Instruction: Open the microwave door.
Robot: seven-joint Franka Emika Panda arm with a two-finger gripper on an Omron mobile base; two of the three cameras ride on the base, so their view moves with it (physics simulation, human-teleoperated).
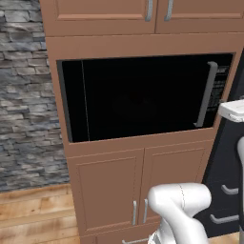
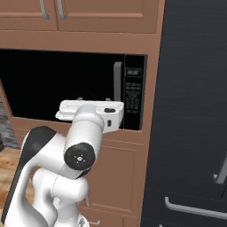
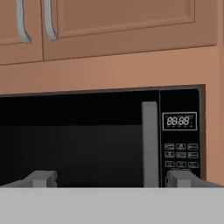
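Note:
The microwave is built into brown cabinetry, and its glossy black door lies flush and closed. A grey vertical bar handle runs along the door's right edge, next to the button panel. My gripper is open and holds nothing. It hovers in front of the door's lower right part, short of the handle. One fingertip shows left of the handle and the other just right of it. In the right base view my white hand sits level with the door's bottom edge.
Brown cabinet doors with grey handles lie above and below the microwave. A tall black appliance front with bar handles stands to the right. A grey stone wall and wooden floor lie to the left.

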